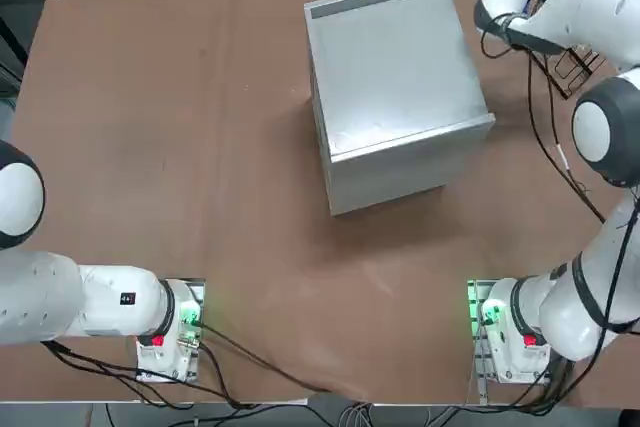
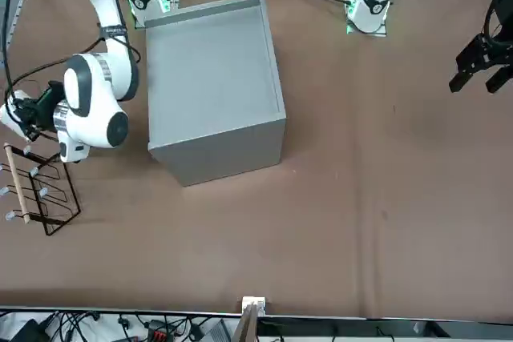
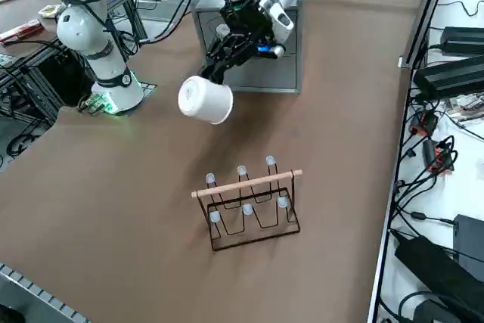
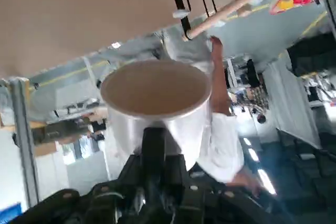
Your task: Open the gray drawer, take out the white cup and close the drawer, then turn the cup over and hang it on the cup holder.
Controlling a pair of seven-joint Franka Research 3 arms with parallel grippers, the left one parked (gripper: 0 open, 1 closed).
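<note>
White cup (image 3: 205, 100) pinched by right hand (image 3: 219, 66), tipped on its side in the air above the counter (image 3: 113, 187) near the cup holder (image 3: 249, 202). Gray drawer (image 3: 253, 62) looks shut. Next: finish inverting, line up on a peg.

Bare table (image 3: 151, 187) lies open between the gripper (image 3: 215, 73), which carries the cup (image 3: 204, 100) in the air, and the rack (image 3: 249, 206). The cabinet (image 3: 261, 62) stands close behind the gripper, blocking that side.
</note>
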